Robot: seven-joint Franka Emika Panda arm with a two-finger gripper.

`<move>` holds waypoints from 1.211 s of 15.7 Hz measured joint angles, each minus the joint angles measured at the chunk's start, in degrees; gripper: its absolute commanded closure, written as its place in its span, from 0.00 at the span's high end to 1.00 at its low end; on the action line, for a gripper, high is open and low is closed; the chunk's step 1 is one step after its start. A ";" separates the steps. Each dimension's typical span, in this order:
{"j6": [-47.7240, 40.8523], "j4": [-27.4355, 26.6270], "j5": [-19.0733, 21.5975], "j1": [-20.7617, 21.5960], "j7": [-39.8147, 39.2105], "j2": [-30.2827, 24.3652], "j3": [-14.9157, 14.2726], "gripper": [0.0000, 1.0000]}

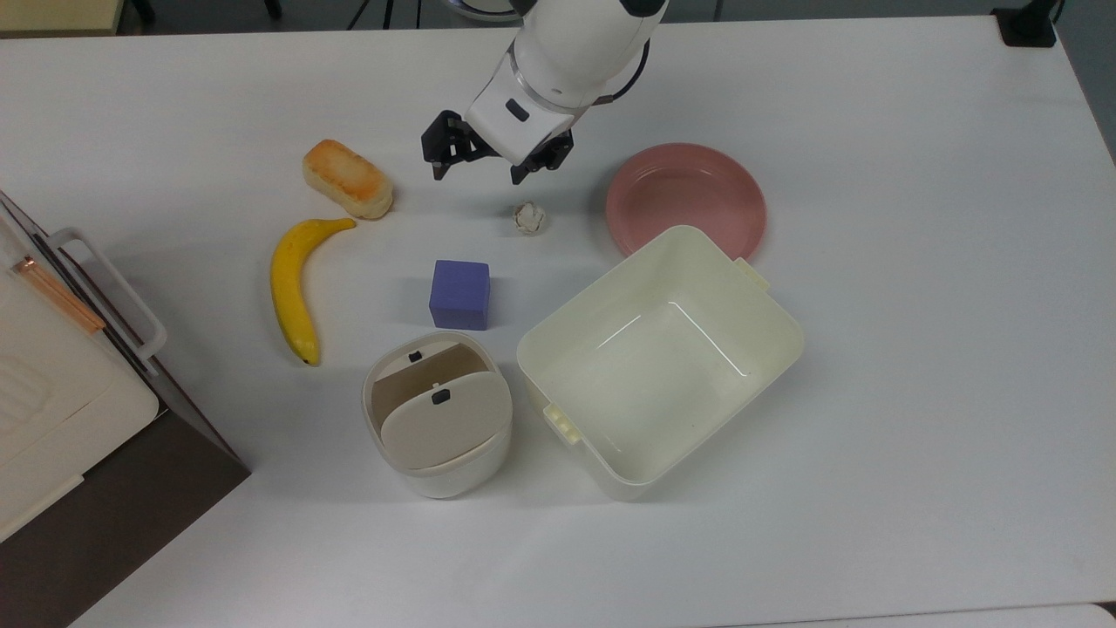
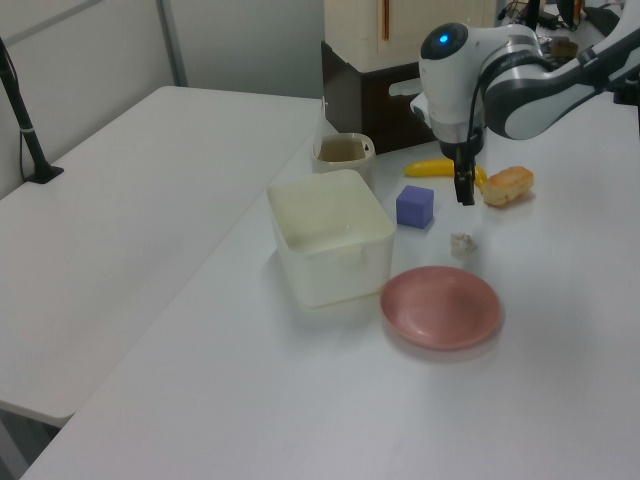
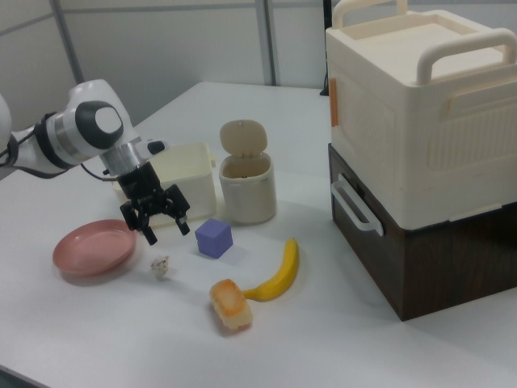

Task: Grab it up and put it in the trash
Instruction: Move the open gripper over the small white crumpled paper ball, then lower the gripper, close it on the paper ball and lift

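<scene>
While the tiny crumpled ball of white-grey paper (image 1: 527, 218) lies untouched on the white surface (image 1: 915, 305), the robot arm's black two-finger pincer (image 1: 480, 171) hangs above and just beside it, fingers spread apart and holding nothing. In the top view the paper sits between the purple cube (image 1: 459, 294) and the round pink plate (image 1: 686, 201), apart from both. The small rounded off-white bin with its beige swing lid (image 1: 438, 413) stands well away from it, beyond the cube and next to the large cream rectangular tub (image 1: 660, 359). A yellow banana (image 1: 296, 284) and a toasted orange bread roll (image 1: 347, 178) lie off towards the top view's left. In the right view the open pincer (image 3: 164, 226) is poised a little above the paper (image 3: 161, 266). By the look of it the task has barely begun: the grasp, the carry to the bin and the drop through its lid all remain.
</scene>
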 measured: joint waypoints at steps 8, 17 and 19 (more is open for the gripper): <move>1.99 -3.79 -0.03 0.64 -0.07 0.38 1.99 1.00; 3.29 -3.80 -2.37 0.77 -1.08 4.66 3.92 0.97; 3.30 -3.73 -2.38 0.77 -1.26 4.88 3.94 0.97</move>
